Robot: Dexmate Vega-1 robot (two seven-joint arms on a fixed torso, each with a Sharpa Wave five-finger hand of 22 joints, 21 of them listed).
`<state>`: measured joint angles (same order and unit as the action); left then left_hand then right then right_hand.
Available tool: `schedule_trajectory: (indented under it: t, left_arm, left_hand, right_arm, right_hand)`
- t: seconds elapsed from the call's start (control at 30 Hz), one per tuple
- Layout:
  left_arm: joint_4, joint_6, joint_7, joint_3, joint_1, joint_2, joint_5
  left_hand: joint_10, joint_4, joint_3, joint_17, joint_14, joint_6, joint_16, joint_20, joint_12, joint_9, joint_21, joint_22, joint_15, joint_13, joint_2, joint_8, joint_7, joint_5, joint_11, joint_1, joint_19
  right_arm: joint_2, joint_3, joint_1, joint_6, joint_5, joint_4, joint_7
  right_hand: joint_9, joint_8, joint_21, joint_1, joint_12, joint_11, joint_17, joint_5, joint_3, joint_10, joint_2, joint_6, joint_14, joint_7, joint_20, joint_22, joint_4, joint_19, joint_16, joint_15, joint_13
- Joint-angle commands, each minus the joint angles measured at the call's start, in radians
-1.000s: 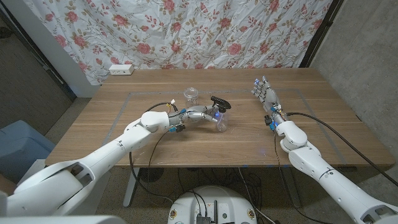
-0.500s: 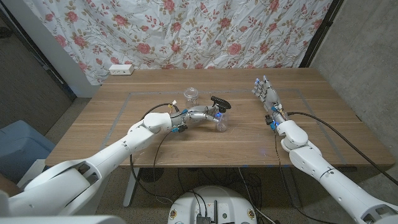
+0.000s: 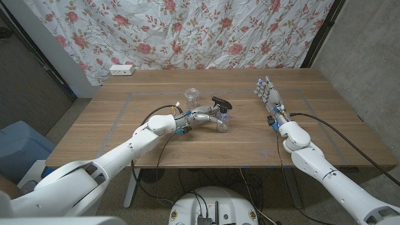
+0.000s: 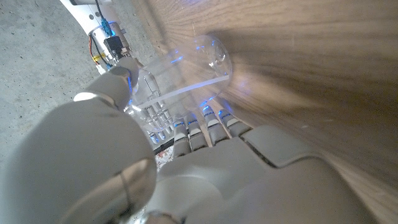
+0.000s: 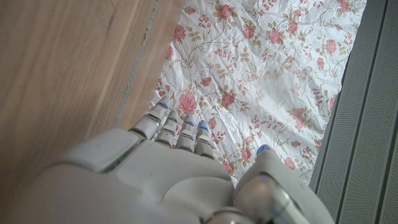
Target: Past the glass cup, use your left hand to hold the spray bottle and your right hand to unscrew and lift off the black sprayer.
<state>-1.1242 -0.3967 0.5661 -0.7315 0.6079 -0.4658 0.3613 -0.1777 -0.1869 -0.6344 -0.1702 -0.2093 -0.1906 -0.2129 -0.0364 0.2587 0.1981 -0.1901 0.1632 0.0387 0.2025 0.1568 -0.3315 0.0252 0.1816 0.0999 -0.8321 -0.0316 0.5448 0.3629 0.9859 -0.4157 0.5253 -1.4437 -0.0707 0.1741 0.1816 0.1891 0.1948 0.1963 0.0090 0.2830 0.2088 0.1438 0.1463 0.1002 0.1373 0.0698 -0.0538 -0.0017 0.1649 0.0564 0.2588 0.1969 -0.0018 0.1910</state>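
A clear spray bottle (image 3: 221,122) with a black sprayer (image 3: 220,102) stands near the middle of the wooden table (image 3: 250,140), just right of a small glass cup (image 3: 192,95). My left hand (image 3: 203,114) reaches in from the left and holds the bottle's body. In the left wrist view the fingers (image 4: 205,127) and thumb (image 4: 115,87) sit on either side of the clear bottle (image 4: 186,71). My right hand (image 3: 267,94) stands apart at the right of the table, fingers straight and spread, holding nothing. It also shows in the right wrist view as my right hand (image 5: 161,168).
A taped rectangle (image 3: 131,95) marks the tabletop. A white power strip (image 3: 122,69) lies at the far left corner, below the floral curtain (image 3: 206,31). A blue bin (image 3: 19,147) stands on the floor to the left.
My left forearm has shifted slightly to the right toward the bottle. The bottle, the cup and my right hand stay where they were.
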Motion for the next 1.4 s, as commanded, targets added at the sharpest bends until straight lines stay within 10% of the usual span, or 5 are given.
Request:
schedule_trajectory:
  t: [0.03,0.33,1.4]
  left_arm:
    - [0.02,-0.034,-0.048,0.001,0.018,0.029,-0.011]
    - [0.043,-0.041,-0.047,-0.007,0.011,0.043,-0.017]
    - [0.059,-0.039,-0.097,0.008,0.021,0.077,0.004]
  left_hand:
    - [-0.065,0.002,0.02,-0.005,-0.064,-0.058,-0.014,-0.056,0.02,0.013,-0.006,0.003,0.082,0.013,0.0,-0.038,-0.004,0.007,0.007,-0.045,-0.039]
    - [-0.133,0.008,0.041,-0.014,-0.13,-0.088,-0.028,-0.058,0.043,0.031,-0.008,0.004,0.076,0.035,-0.02,-0.074,-0.018,0.013,-0.021,-0.086,-0.082]
    - [-0.375,0.016,0.168,-0.108,-0.327,-0.246,-0.159,-0.047,0.198,0.161,-0.029,0.013,0.149,0.199,-0.134,-0.301,0.029,0.023,0.054,-0.189,-0.262]
  right_arm:
    - [0.0,-0.003,0.001,0.001,0.004,0.004,-0.001]
    - [-0.005,0.001,-0.006,0.003,0.006,0.014,0.002]
    - [-0.01,-0.005,0.003,-0.01,0.008,0.018,-0.008]
  right_hand:
    - [0.003,0.006,0.0,-0.001,0.0,0.002,-0.001,0.0,0.004,0.003,-0.002,0.009,0.006,-0.003,0.006,0.003,-0.007,0.004,0.007,0.004,0.002]
    - [0.003,0.007,0.0,-0.001,0.001,0.002,-0.004,0.001,0.006,0.005,0.0,0.01,0.006,-0.003,0.006,0.003,-0.009,0.005,0.008,0.005,0.002]
    - [0.003,0.009,0.001,-0.005,0.002,0.002,-0.01,0.001,0.011,0.01,0.003,0.018,0.011,-0.003,0.011,0.003,-0.012,0.01,0.01,0.007,0.002]
